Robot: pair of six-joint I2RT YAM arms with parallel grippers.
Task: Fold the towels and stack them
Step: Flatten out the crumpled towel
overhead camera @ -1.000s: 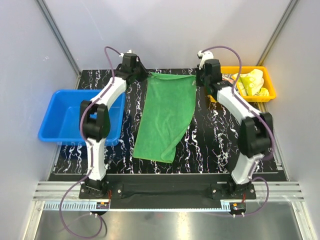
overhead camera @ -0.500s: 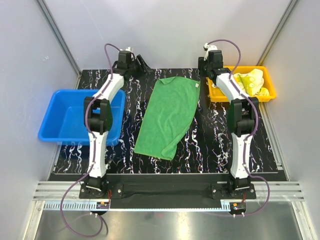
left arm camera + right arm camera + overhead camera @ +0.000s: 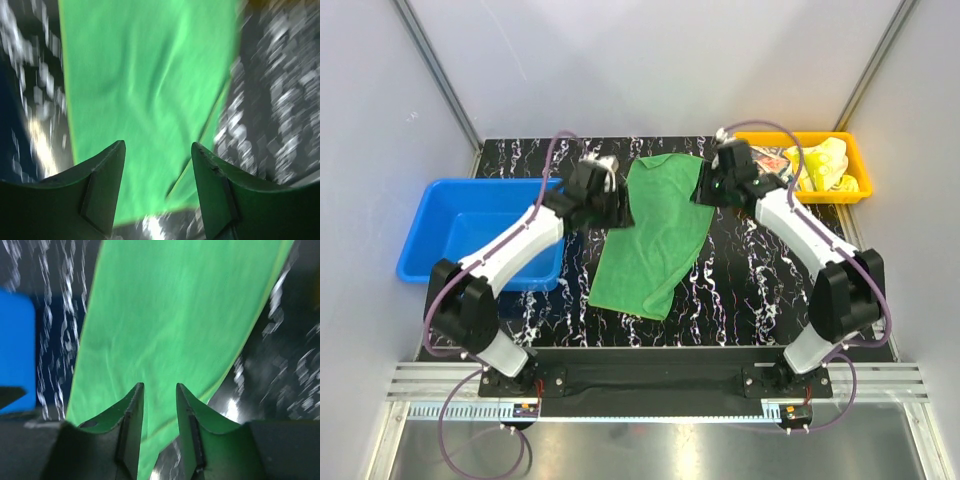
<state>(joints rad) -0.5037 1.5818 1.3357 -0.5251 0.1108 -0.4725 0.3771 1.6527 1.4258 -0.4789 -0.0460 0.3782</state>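
Broadly: black, white-veined marble-pattern table (image 3: pixel 750 290) fills the work area; on its middle lies the plain green microfibre towel (image 3: pixel 655 235), spread out flat, long axis running from the far edge down toward the near-left, near end lapped over itself at one corner; empty blue plastic tub (image 3: pixel 420 268) well off to the left, orange plastic tray (image 3: pixel 830 197) at far right holding a bunched pale yellow cloth with green print (image 3: pixel 825 160) and another pale cloth beside it, print too small to read. Left gripper (image 3: pixel 610 200) hangs over the towel's left long edge, far half; wrist view blurred, jaws standing wide, nothing between them, green cloth below (image 3: pixel 158 147). Right gripper (image 3: pixel 705 188) sits over the far right corner; jaws narrower but parted, also empty (image 3: pixel 159 386). Key relation: towel lies between the two grippers, each nearest its own long edge at the far end; judged, a fold means pinching the near corners and carrying them along the long axis toward the far end.
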